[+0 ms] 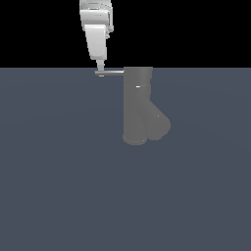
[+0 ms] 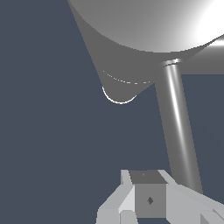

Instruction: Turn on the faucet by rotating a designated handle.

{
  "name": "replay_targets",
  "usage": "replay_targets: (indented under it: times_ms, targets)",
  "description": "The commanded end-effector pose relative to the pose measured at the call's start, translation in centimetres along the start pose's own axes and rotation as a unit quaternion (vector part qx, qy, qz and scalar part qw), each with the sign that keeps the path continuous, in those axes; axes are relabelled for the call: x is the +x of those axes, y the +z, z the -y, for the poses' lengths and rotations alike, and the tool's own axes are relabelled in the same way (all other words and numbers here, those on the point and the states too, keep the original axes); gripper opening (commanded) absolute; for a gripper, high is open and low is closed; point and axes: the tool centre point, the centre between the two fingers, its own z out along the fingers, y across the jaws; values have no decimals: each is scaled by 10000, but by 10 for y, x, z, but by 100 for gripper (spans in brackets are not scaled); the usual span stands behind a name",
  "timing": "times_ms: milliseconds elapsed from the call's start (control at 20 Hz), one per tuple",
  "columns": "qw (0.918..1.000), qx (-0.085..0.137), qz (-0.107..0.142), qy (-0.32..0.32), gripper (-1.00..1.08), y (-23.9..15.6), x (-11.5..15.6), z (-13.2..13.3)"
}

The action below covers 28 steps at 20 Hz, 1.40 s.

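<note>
Slate-blue surface [image 1: 59,186], black backdrop: grey faucet [image 1: 138,105] standing upright.
Handle [image 1: 112,72] projects from faucet top; gripper [image 1: 100,70] at its tip, jaws' state indeterminable. Risk: tip contact may slip off.

Support: flat, matte slate-blue floor [image 1: 59,186], uniform, reaching back to a straight horizon under black background. Directly on it: the grey faucet [image 1: 138,105], upright, stubby spout branching toward the exterior view's right.
</note>
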Motion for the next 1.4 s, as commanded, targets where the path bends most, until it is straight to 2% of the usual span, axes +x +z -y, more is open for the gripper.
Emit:
replay_targets:
  times_ms: [0, 850, 950, 1350]
  targets:
    - [10000, -46, -5, 11, -100, 0, 2, -10]
    - [10000, -44, -5, 15, -100, 0, 4, -54]
    - [10000, -13, -15, -34, -100, 0, -2, -49]
    - [10000, -22, -12, -20, -100, 0, 22, -71]
